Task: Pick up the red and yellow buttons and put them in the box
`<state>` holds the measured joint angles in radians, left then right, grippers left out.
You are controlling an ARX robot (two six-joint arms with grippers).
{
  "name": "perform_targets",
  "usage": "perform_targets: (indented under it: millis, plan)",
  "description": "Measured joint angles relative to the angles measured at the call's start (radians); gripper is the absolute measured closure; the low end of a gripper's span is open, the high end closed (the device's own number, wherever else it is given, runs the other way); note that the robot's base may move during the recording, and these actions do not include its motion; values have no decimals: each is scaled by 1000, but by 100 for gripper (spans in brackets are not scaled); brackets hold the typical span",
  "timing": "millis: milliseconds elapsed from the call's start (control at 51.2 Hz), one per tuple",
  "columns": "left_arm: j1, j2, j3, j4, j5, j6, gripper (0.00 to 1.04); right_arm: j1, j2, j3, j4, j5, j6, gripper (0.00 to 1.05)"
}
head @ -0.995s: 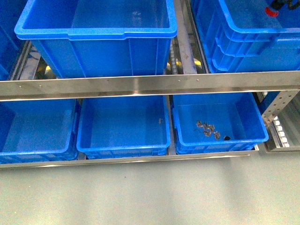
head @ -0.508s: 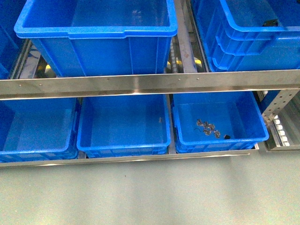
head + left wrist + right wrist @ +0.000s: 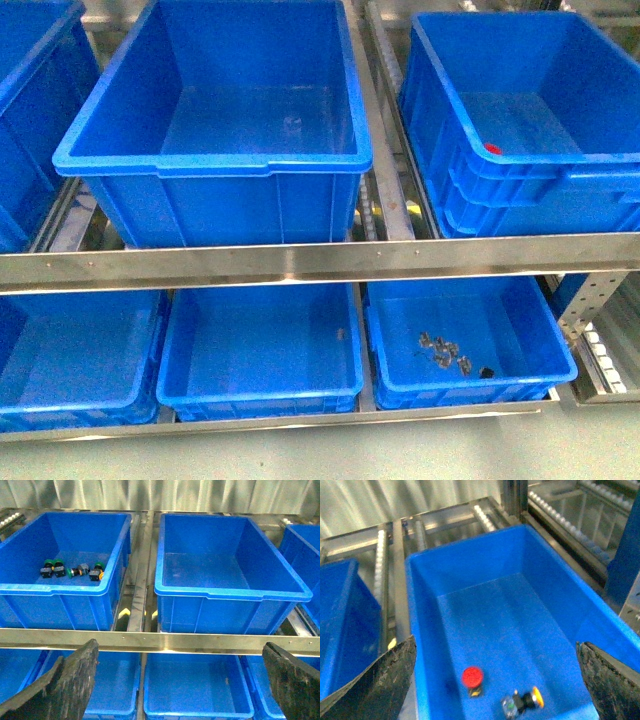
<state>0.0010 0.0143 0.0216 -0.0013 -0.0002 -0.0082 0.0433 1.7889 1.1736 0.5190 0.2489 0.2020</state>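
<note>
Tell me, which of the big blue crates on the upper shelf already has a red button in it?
The right-hand box, the one with stepped ridges across its front. A red button lies inside; the smooth-fronted middle crate looks empty.

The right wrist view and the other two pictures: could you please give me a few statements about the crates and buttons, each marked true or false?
1. A red-capped button lies inside the ridged box. True.
2. A yellow-capped button lies near the red one in that box. True.
3. The right gripper has its jaws shut on a button. False: the jaws stand wide apart and hold nothing.
4. The plain-fronted crate in the middle of the upper shelf holds several buttons. False: no buttons show in it.
5. Green-capped buttons lie in the upper-shelf crate that the left wrist view shows beside the plain-fronted one. True.
6. The left gripper holds a button. False: its jaws are open and empty.
</note>
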Motion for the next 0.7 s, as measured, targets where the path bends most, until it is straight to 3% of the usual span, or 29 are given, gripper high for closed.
perform_targets:
  millis: [332,527,664,703]
  plan:
    - [0,0,0,0,0,0,8,116,-436,-397,-8,-28,145,7]
    - [0,0,0,0,0,0,8,154,-681,-524,-54,-25,217,8]
    - [0,0,0,0,0,0,8,112,-849,-636,-116,-109,-20,29]
    - [0,0,0,0,0,0,8,88,-930,-714,-125,-129,-92,40]
